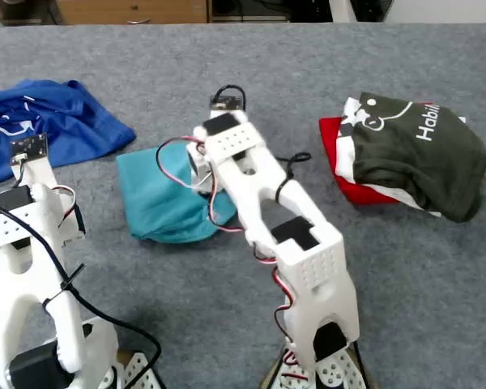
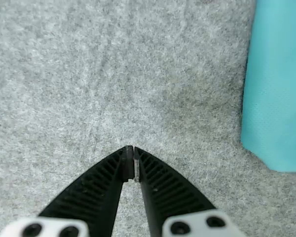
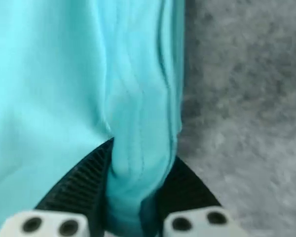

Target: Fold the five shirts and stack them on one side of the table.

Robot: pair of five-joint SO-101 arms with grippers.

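Seen from above, a grey felt surface holds five shirts in three places. At the right of the frame is a stack. A dark green shirt lies folded on top, a white shirt shows as a thin edge beneath it, and a red shirt is at the bottom. I judge these three to be folded and stacked. Left of centre lies a teal shirt, folded into a compact, roughly rectangular bundle. My right arm stretches from the lower middle of the frame out over it. In my right wrist view, my right jaws are clamped on a thick fold of this teal shirt, with cloth bunched between the two dark ribbed fingers and the grey felt alongside. My left arm stands at the lower left of the overhead frame. In my left wrist view, my left jaws are closed on nothing, their tips meeting above bare felt, and the edge of the teal shirt lies near them. In the upper left of the overhead frame, a blue shirt lies loose and crumpled, not yet folded. By my reckoning the task is past halfway. The teal shirt still needs to be tidied and carried to the stack, and after that the blue shirt must be folded and added.
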